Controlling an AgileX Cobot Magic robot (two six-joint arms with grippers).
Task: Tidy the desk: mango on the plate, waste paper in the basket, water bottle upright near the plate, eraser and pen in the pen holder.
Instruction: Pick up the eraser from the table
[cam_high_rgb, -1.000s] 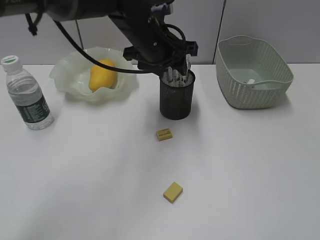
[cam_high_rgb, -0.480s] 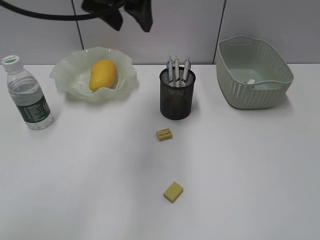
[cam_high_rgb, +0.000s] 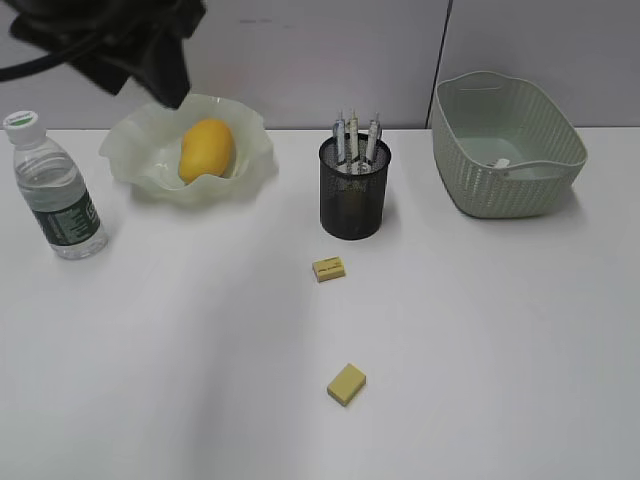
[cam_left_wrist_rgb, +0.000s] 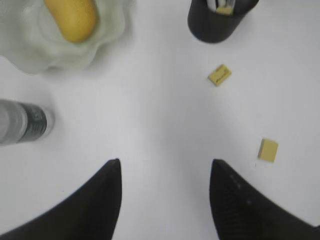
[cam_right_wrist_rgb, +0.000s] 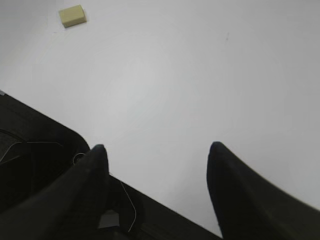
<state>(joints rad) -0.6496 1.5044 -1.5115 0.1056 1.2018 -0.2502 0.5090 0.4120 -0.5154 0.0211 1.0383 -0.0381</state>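
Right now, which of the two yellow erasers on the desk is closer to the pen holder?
The eraser just in front of the pen holder, with dark print on its top. The other eraser is plain and lies farther toward the desk's front edge.

A plain white bench (cam_high_rgb: 480, 340) set against a pale grey panelled wall (cam_high_rgb: 540, 40).

The smooth, matte white flat tabletop fills most of the exterior view and runs back to a straight edge where it meets the wall. The wall is made of flat, light grey panels, divided by a thin dark vertical seam (cam_high_rgb: 446, 30) right of centre and a second seam at upper left. Light is soft and even, throwing faint, blurred shadows across the surface. In the right wrist view, the near edge of the white top ends against a dark, black area (cam_right_wrist_rgb: 35, 160) below it. No window or floor shows.
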